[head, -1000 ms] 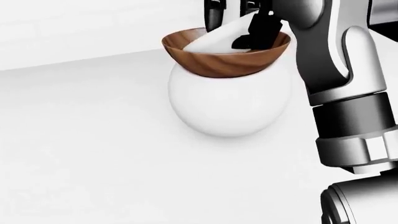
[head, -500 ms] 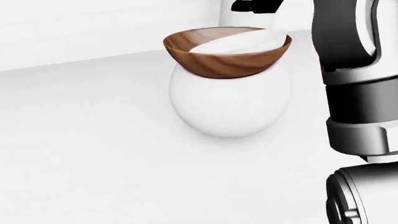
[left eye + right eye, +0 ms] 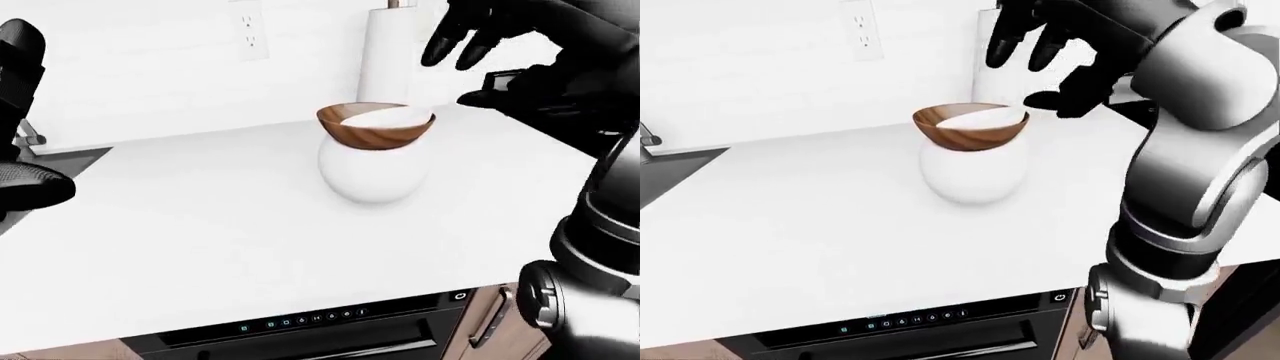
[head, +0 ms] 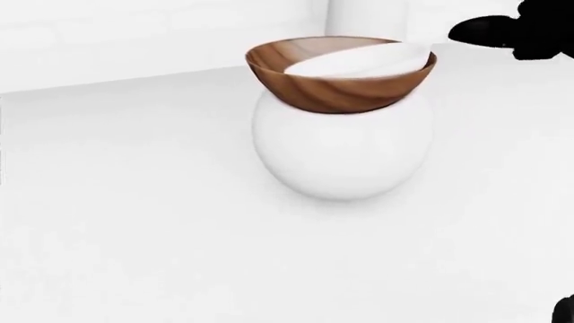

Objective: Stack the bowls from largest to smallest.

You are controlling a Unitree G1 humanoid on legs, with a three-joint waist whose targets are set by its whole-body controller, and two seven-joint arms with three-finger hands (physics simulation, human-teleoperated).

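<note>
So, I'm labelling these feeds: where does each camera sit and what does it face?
Head view: on the head, close on the wooden bowl nested in the white bowl; only dark fingers at the top right.
Left-eye view: wider over the counter; right hand raised, left hand at the left edge.
Right-eye view: nearly the same, showing the right arm.
All share the stack.

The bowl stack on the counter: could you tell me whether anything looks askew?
Yes. The small white bowl lies tilted inside the wooden bowl, not seated level. The large white bowl beneath looks upright.

Right hand (image 4: 503, 30) mostly cut off at head view's edge
</note>
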